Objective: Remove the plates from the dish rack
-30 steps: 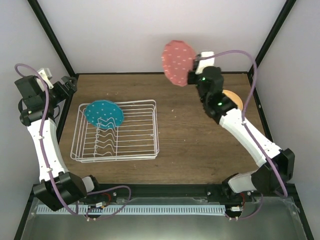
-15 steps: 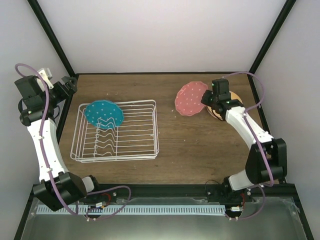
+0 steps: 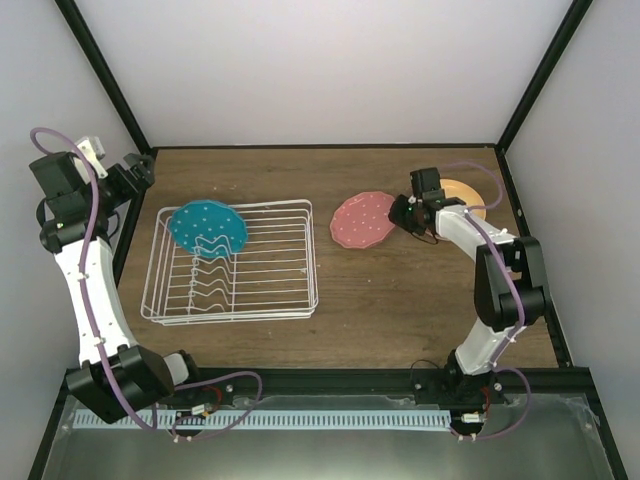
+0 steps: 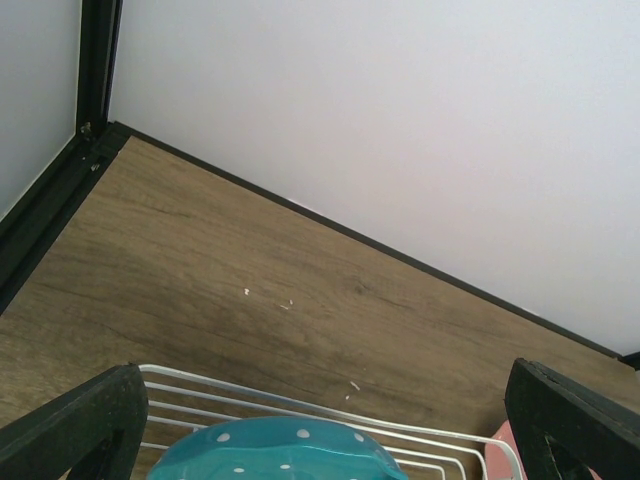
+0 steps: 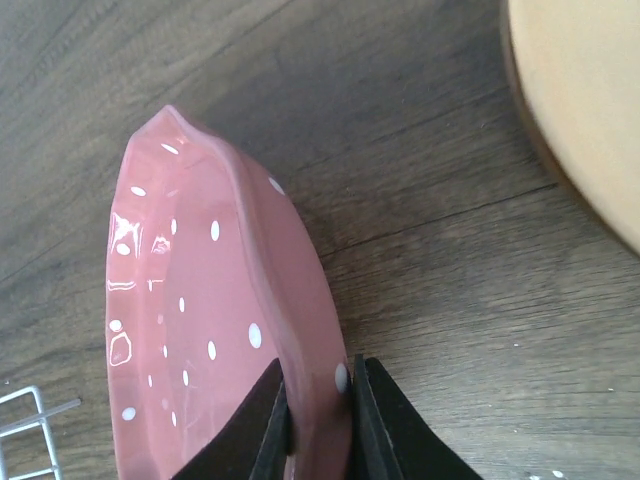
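My right gripper [image 3: 402, 213] is shut on the rim of the white-dotted salmon-red plate [image 3: 363, 220], held tilted and low over the table, right of the dish rack [image 3: 270, 290]. In the right wrist view the fingers [image 5: 385, 435] pinch the plate's edge [image 5: 200, 310]. The white-dotted teal-blue plate [image 3: 207, 227] leans tilted back in the rack's back left slot and also shows in the left wrist view [image 4: 270, 452]. The orange-yellow plate [image 3: 465, 193] lies flat at the back right. My left gripper [image 3: 135, 172] is open and empty, raised behind the rack's left corner. The pink and mint-green plates are not visible.
The black frame posts [image 3: 530, 75] and white walls close in the back and sides. The orange-yellow plate [image 5: 585, 100] lies just right of my right gripper. A rack corner [image 5: 20, 415] shows left of the held plate.
My right arm has swung down and toward the front, bringing the salmon-red plate from high at the back to low over the table and tipping it flatter. The left arm has not moved.
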Tool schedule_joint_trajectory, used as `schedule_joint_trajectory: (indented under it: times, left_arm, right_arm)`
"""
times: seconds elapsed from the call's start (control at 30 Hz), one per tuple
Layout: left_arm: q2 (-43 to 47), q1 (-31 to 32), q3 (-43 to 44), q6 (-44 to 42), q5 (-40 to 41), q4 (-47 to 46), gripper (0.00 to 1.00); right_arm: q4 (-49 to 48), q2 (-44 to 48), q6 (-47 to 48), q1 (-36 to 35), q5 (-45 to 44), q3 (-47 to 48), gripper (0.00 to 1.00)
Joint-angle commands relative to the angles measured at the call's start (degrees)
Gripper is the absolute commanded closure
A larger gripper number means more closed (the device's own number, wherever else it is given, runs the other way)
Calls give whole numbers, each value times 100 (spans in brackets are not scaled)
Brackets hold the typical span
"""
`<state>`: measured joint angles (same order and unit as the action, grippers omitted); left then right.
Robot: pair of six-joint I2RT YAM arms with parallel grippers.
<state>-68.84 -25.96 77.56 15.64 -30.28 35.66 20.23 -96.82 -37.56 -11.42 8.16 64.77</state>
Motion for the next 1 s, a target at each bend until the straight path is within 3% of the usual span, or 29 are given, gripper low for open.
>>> schedule_joint_trajectory:
  times: [0.0,0.1,0.27,0.4,0.77,0.87,0.97]
  left_arm:
    - [134,-8,-57,-43,-88,26,0]
    - [133,-5,-52,-37,-91,22,0]
    - [129,-13,-53,-17,-86,27,0]
    - [136,-7,-48,-8,-85,23,0]
    - [226,-14,-92,-29,-59,83,0]
    - [271,-12,-132,-35,-47,94,0]
    - [290,-8,-186,-3,-81,98,0]
  right_arm:
    - [-508,-83,-260,43,561,413,99]
    - [-385,-244,-249,41,568,413,96]
    - [-148,-426,-186,42,466,413,75]
    - [86,-522,-96,37,314,437,65]
    - [292,-305,227,-28,186,564,64]
    - [-393,93,674,-418,504,878,64]
    - [-957,-46,1469,-1020,867,1808,64]
